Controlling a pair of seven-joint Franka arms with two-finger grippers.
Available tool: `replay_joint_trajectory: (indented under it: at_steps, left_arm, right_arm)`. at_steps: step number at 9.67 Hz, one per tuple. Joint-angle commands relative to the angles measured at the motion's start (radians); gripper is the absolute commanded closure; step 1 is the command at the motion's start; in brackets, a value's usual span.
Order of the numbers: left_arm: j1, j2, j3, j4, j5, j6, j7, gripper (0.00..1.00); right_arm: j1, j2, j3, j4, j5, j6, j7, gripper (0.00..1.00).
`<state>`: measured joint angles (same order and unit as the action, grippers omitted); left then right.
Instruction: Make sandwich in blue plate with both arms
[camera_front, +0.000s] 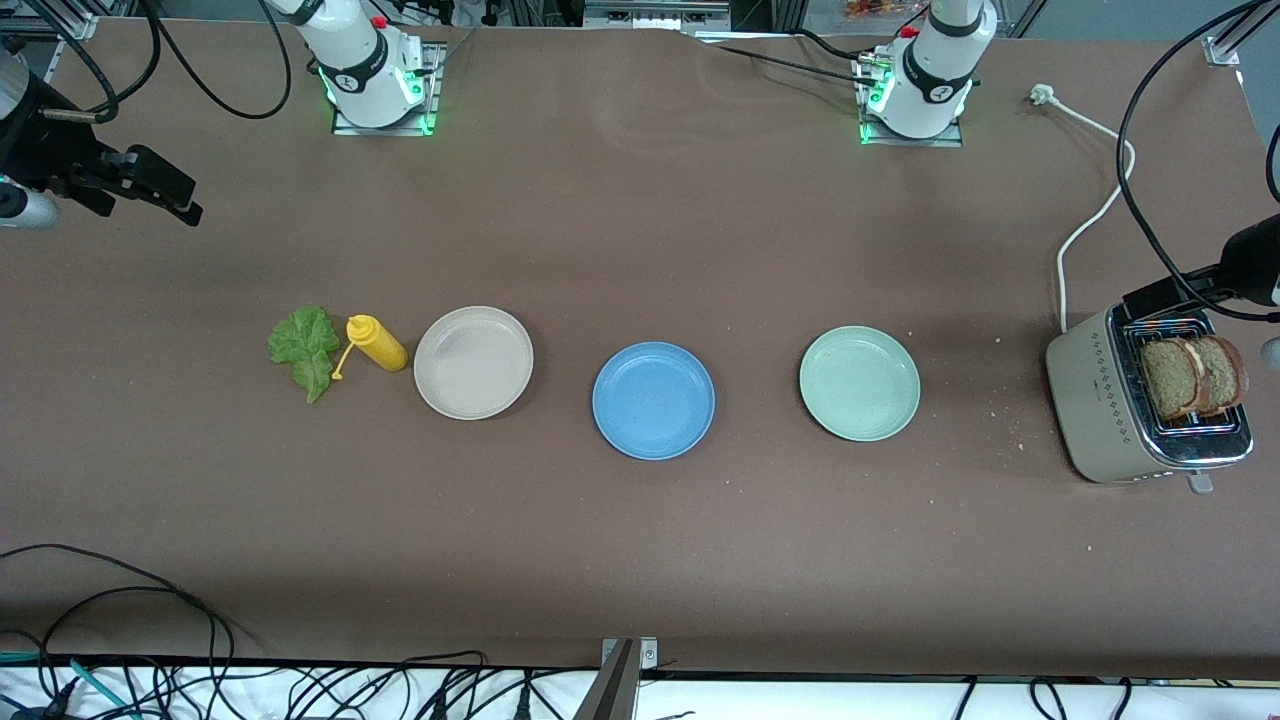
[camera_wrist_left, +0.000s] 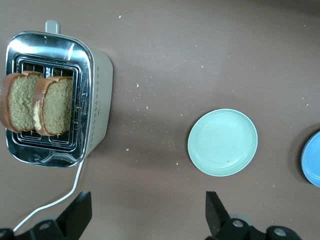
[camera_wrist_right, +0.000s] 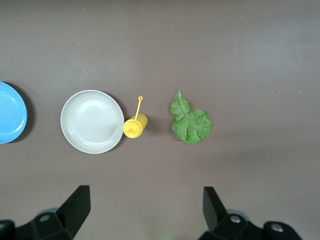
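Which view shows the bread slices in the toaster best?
The left wrist view: both bread slices stand in the toaster slots, faces visible. The front view shows them overlapping at the table's edge. The right wrist view misses them.

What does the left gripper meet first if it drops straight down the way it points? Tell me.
Probably bare table. The left gripper, fingers spread, points at the brown surface between the toaster and the pale green plate; depth unclear.

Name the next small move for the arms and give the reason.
Probably lower the left gripper, open and high over the table by the toaster, onto one of the two bread slices standing in its slots. The blue plate holds nothing, and bread goes down first. The right gripper waits open above the lettuce leaf.
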<state>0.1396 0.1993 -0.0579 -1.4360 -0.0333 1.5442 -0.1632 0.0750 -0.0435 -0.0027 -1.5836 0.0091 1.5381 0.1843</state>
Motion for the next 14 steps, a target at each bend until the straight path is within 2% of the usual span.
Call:
replay_joint_trajectory:
  at_steps: [1, 5, 7, 8, 10, 14]
  left_arm:
    - [0.006, -0.015, -0.003, -0.009, 0.026, -0.021, 0.025, 0.0]
    - [0.05, -0.008, 0.009, -0.009, 0.033, -0.019, 0.028, 0.0]
    - [0.106, 0.014, 0.009, 0.002, 0.119, -0.01, 0.12, 0.0]
    - [0.15, 0.046, 0.009, 0.006, 0.136, -0.003, 0.173, 0.0]
    - [0.204, 0.087, 0.009, 0.003, 0.144, 0.101, 0.238, 0.0]
    - [0.213, 0.21, 0.007, -0.007, 0.142, 0.146, 0.241, 0.02]
  right_arm:
    - [-0.001, -0.016, 0.001, -0.007, 0.014, -0.012, 0.007, 0.0]
    - [-0.001, -0.015, 0.001, -0.007, 0.014, -0.012, 0.007, 0.0]
    - [-0.001, -0.015, 0.001, -0.007, 0.014, -0.012, 0.007, 0.0]
    - [0.0, -0.016, 0.001, -0.007, 0.014, -0.012, 0.007, 0.0]
    - [-0.001, -0.016, 0.001, -0.007, 0.014, -0.012, 0.007, 0.0]
    - [-0.001, -0.015, 0.001, -0.007, 0.014, -0.012, 0.007, 0.0]
